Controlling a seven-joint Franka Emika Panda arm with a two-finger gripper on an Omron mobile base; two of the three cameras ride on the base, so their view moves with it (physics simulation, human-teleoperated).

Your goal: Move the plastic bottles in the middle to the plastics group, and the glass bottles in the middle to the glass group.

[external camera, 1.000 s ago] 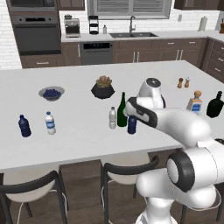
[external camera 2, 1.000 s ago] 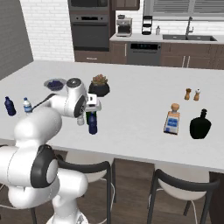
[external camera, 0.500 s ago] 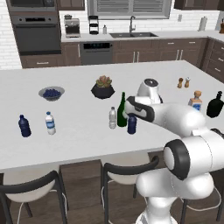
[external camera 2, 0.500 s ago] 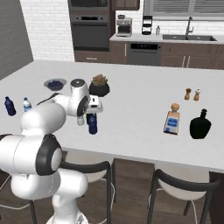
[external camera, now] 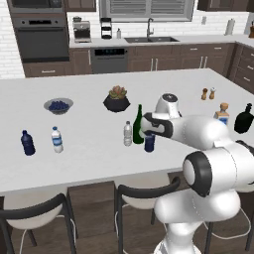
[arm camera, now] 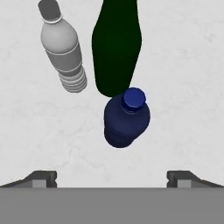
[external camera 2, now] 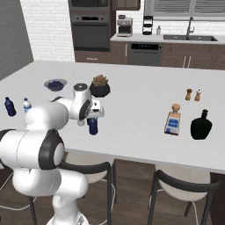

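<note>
Three bottles stand together mid-counter: a tall dark green glass bottle (external camera: 138,124) (arm camera: 116,48), a small clear greyish plastic bottle (external camera: 128,134) (arm camera: 63,48) and a small dark blue plastic bottle (external camera: 149,143) (external camera 2: 92,126) (arm camera: 127,118). My gripper (external camera: 147,132) (external camera 2: 93,115) (arm camera: 112,179) hangs just above the dark blue one, open, with nothing between its fingertips (arm camera: 43,178). The plastics group, a dark blue bottle (external camera: 28,143) (external camera 2: 9,107) and a blue-labelled clear one (external camera: 57,139) (external camera 2: 27,104), stands far left. The glass group, a squarish clear bottle (external camera: 222,114) (external camera 2: 173,122) and a squat black one (external camera: 244,119) (external camera 2: 201,125), stands far right.
A bowl of blueberries (external camera: 58,105) (external camera 2: 56,84) and a potted succulent (external camera: 117,99) (external camera 2: 100,86) sit behind the middle bottles. Salt and pepper shakers (external camera: 208,93) (external camera 2: 193,94) stand near the glass group. Stools line the counter's near edge (external camera: 99,178).
The hand has stayed over the middle bottles, open, while the arm behind it has shifted a little. No bottle has moved.
</note>
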